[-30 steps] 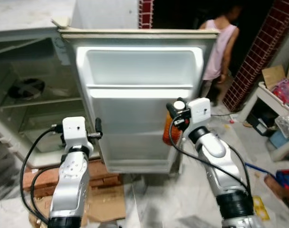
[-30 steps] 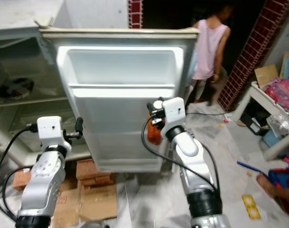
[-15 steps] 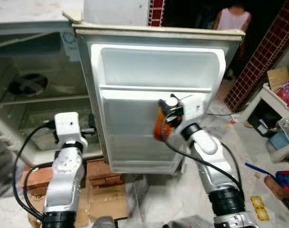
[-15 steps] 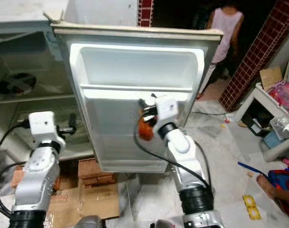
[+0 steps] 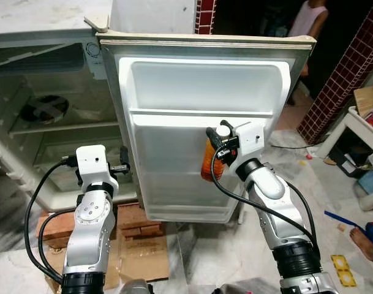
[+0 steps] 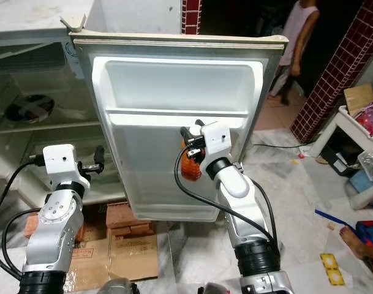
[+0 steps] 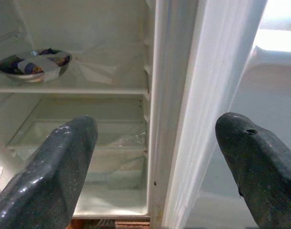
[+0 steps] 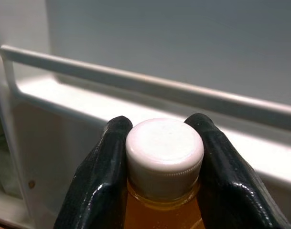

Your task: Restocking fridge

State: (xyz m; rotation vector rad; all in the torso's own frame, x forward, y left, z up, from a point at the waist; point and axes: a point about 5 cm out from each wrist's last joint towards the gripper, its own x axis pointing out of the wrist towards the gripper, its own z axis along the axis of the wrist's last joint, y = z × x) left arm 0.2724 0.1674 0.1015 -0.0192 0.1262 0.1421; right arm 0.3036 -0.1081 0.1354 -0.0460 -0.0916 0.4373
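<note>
Right gripper [image 8: 159, 157] moved orange bottle [image 5: 207, 164] toward door shelf [image 5: 201, 113].

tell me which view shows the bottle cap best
The right wrist view: the white cap sits close up, pinched between the right gripper's black fingers, orange liquid just below. The eye views show the cap tiny above the orange bottle by the fridge door.

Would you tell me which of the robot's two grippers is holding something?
The right gripper: its fingers clamp the white cap of an orange bottle at the fridge door. The left gripper is open and empty.
</note>
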